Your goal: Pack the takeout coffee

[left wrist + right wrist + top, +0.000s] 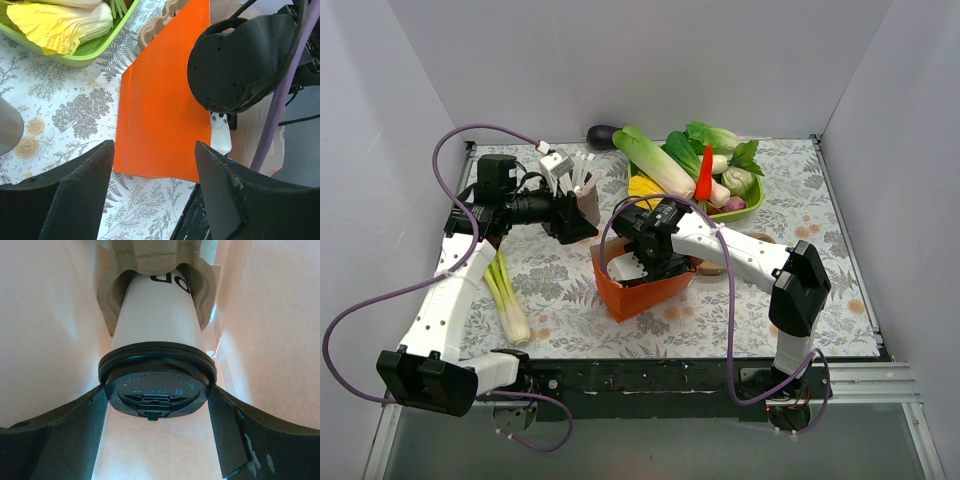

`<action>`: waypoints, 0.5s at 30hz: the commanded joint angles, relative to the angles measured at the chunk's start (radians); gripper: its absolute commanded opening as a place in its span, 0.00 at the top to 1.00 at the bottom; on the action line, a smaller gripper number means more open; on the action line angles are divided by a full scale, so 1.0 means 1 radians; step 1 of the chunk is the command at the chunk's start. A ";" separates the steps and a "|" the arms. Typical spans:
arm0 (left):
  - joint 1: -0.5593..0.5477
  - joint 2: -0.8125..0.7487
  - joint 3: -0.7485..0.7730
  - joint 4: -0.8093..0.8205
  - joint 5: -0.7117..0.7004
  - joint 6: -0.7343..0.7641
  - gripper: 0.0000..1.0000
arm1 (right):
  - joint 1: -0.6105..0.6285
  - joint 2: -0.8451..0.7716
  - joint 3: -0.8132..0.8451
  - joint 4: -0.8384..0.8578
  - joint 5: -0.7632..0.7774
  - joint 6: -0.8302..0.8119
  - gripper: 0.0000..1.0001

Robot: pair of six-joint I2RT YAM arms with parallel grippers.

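Note:
The takeout coffee (157,315), a cream-white cup with a black lid (157,385), stands in a brown pulp holder (155,257) between the paper walls of the orange bag (645,290). My right gripper (157,405) reaches down into the bag (642,262), and its fingers press on both sides of the lid. My left gripper (155,200) is open and empty, hovering over the tablecloth just left of the bag (160,100). In the top view it (582,222) is beside the bag's back left corner. The cup itself is hidden in the top view.
A grey cup of white sticks (582,190) stands behind my left gripper. A green tray (745,208) of vegetables is at the back right. A green onion (508,295) lies left of the bag. Brown pulp pieces (712,266) lie right of the bag.

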 commanded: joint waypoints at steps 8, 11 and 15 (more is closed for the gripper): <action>0.006 -0.057 0.002 0.005 0.002 -0.009 0.34 | 0.000 0.037 -0.019 -0.099 -0.057 0.036 0.99; 0.006 -0.060 -0.001 0.008 0.000 -0.009 0.34 | -0.004 0.035 -0.019 -0.101 -0.062 0.037 0.99; 0.006 -0.069 -0.007 0.014 0.002 -0.012 0.34 | -0.009 0.035 -0.018 -0.099 -0.066 0.033 0.99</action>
